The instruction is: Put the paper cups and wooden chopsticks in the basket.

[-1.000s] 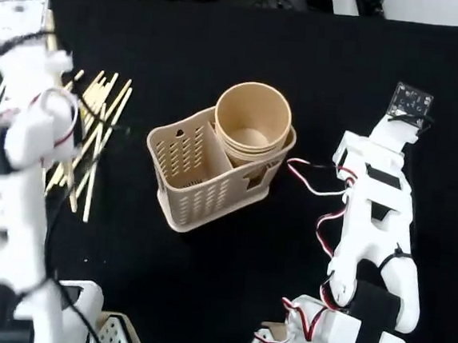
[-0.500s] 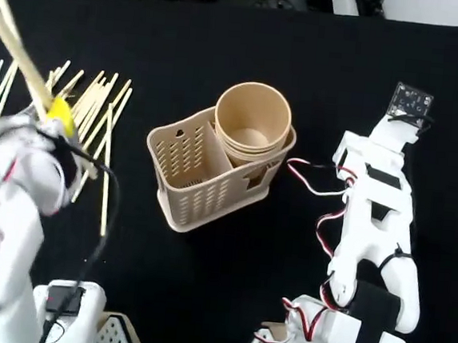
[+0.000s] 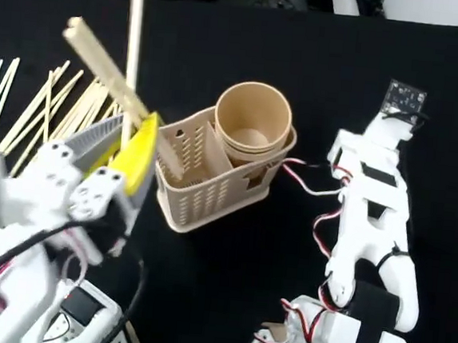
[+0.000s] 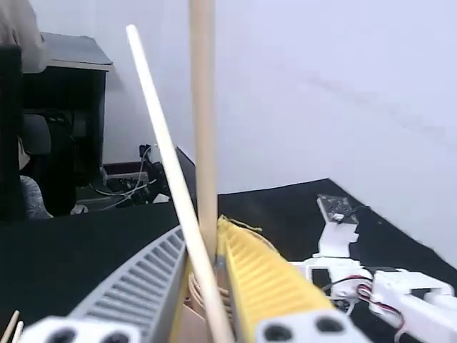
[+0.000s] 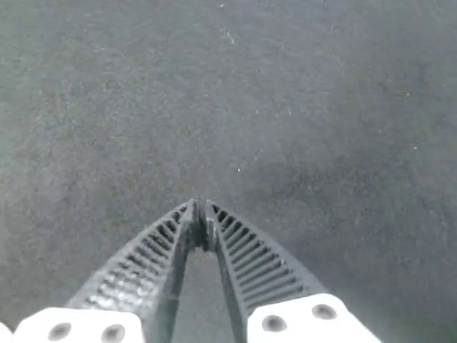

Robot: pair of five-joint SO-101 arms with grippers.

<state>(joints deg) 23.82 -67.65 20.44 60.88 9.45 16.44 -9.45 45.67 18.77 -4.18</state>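
Chopsticks now lifted over basket, left pincer clamped

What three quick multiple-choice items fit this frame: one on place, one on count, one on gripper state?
1. Where are the paper cups?
A. stacked in one compartment of the basket
B. lying loose outside it
C. in a gripper

2. How many wooden chopsticks does the left gripper hold?
A. one
B. two
C. four

3. What state is the right gripper in?
A. open
B. shut on a cup
C. shut, empty

Key: 1 A, the stack stands inside one compartment of the basket; 2 B, two sticks rise from between its fingers; 3 C, its fingertips meet with nothing between them.
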